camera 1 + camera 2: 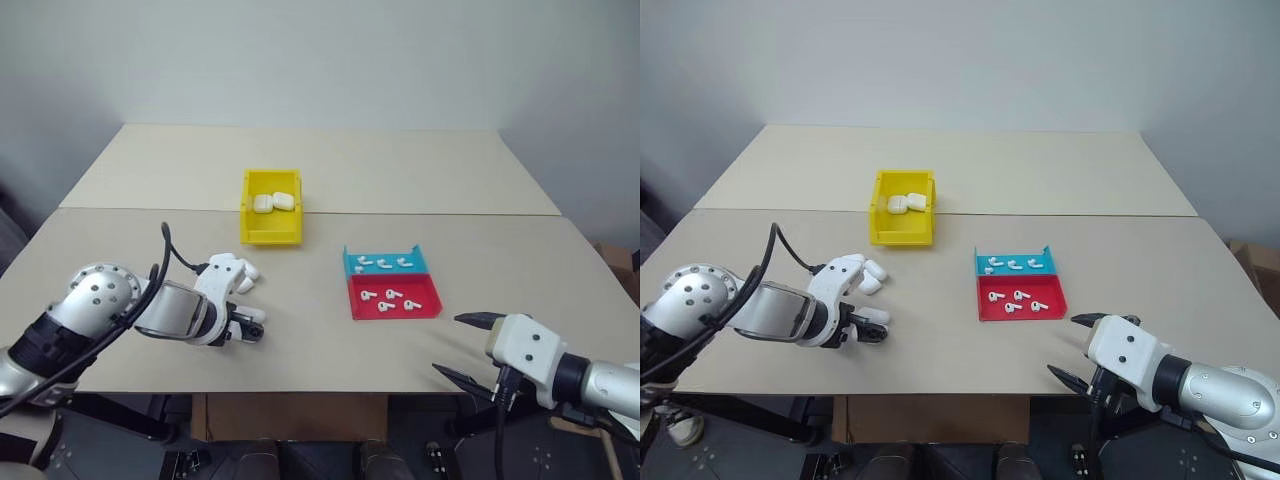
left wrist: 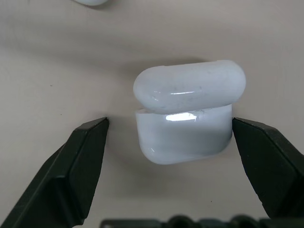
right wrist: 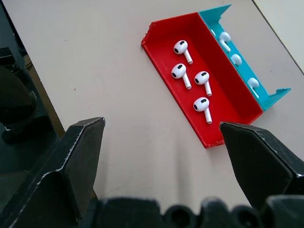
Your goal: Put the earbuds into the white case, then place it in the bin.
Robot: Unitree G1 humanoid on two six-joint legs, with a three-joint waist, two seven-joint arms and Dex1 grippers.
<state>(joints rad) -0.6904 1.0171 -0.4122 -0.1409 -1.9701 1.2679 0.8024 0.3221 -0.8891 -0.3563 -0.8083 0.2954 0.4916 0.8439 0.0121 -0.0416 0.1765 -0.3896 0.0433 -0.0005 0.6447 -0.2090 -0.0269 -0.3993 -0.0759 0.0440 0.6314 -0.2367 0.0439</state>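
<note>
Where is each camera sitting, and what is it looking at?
Left eye and right eye views: on the head, looking down at the table, yellow bin and red-and-blue tray; both arms show.
Left wrist view: on the left arm, looking at a white case between the open left gripper fingers.
Right wrist view: on the right arm, looking past the open right gripper at the earbuds.
Shared: the head and right wrist views both show the tray.

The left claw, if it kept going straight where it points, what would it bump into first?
Most likely the white case on the table; it sits between the open left claw's fingers.
</note>
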